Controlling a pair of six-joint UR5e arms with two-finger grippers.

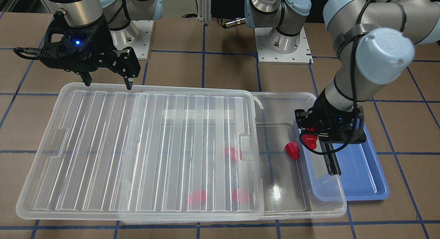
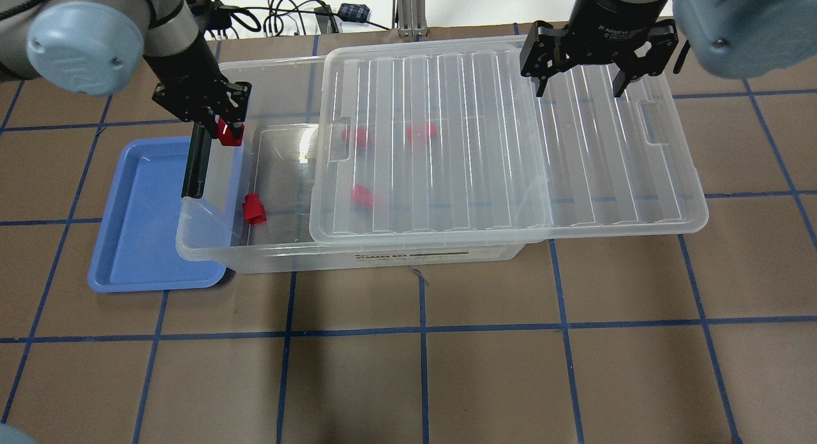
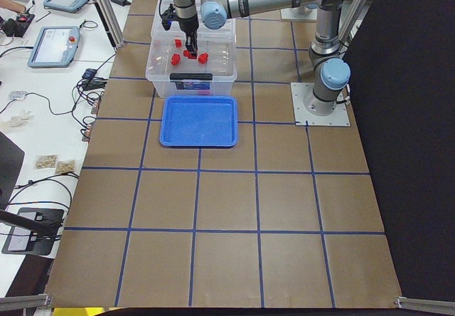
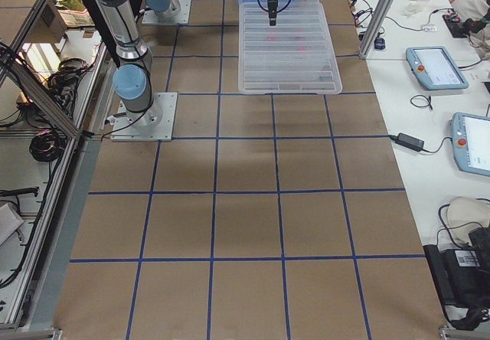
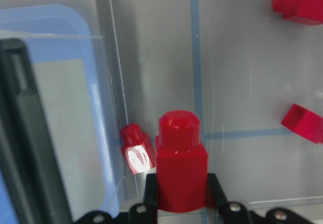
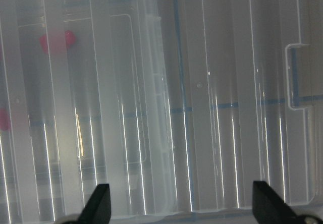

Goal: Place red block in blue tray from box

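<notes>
Your left gripper clamps the red block over the box, beside the blue tray; your right gripper stands open. If you traverse too low, the box's wall knocks the block loose.

Check the left arm first: it reaches in from the left with the wrist angled downward, and the left gripper is clamped on the red block, one finger on each side of it. Then check the right arm: its wrist points straight down at the far right, and the right gripper hangs with its fingers spread wide apart.
</notes>
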